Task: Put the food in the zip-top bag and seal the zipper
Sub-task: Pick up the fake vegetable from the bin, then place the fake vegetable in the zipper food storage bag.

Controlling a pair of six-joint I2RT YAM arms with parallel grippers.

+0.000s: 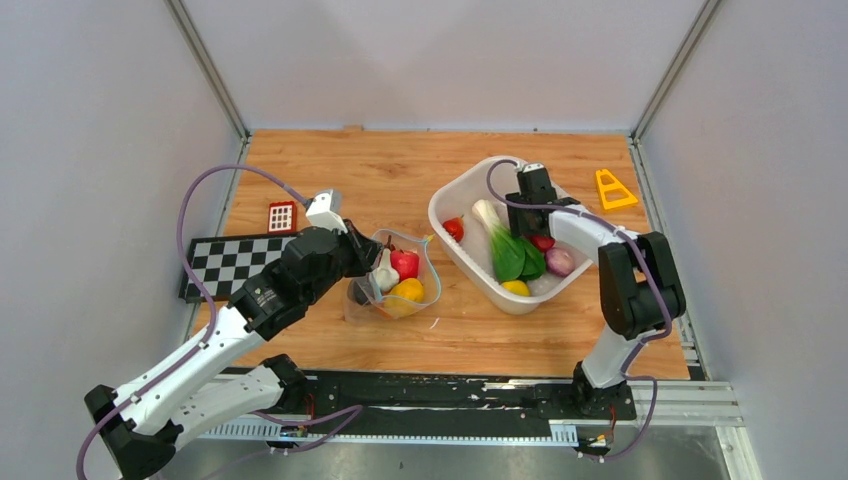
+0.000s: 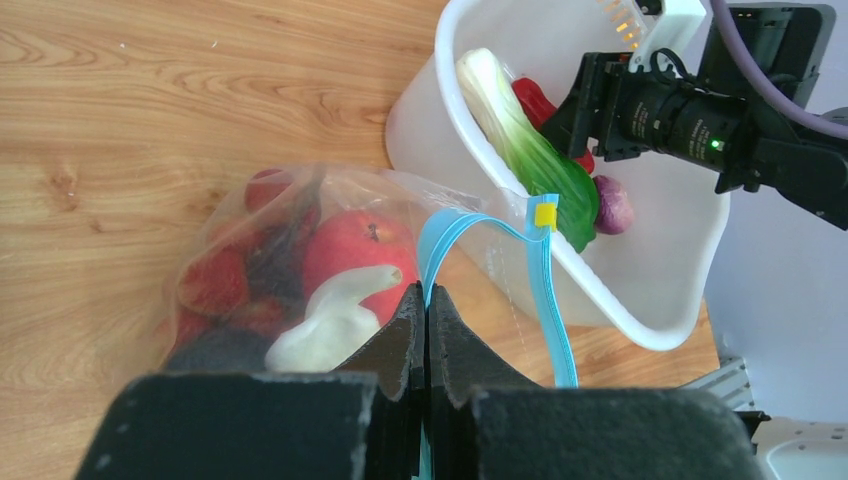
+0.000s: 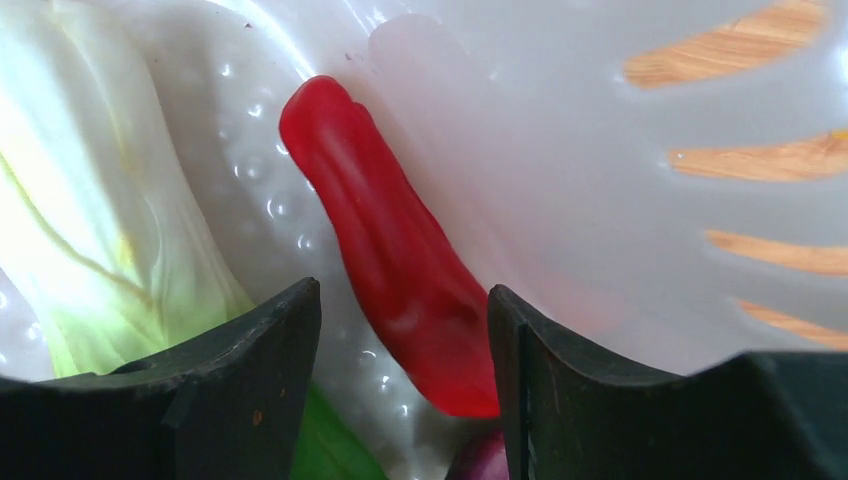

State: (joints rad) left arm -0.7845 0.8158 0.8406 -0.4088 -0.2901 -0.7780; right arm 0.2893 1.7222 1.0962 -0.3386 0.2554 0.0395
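Observation:
The clear zip-top bag (image 1: 395,285) lies open at mid-table. It holds a red apple (image 2: 355,245), a white garlic bulb (image 2: 330,320), a yellow piece (image 1: 407,290) and dark red pieces. My left gripper (image 2: 427,300) is shut on the bag's teal zipper (image 2: 545,290) at the rim. My right gripper (image 3: 405,300) reaches down into the white basket (image 1: 470,180) and stands open. A red pepper (image 3: 400,260) lies between its fingers, with a gap on the left side. Also in the basket are a purple piece (image 1: 560,260) and a lemon (image 1: 516,288).
The basket also holds a green leafy vegetable (image 1: 510,250) and a small red piece (image 1: 455,228). A checkerboard mat (image 1: 235,262) and a red grid block (image 1: 282,216) lie at the left. At the back right lies a yellow triangle (image 1: 613,190). Walls enclose the table.

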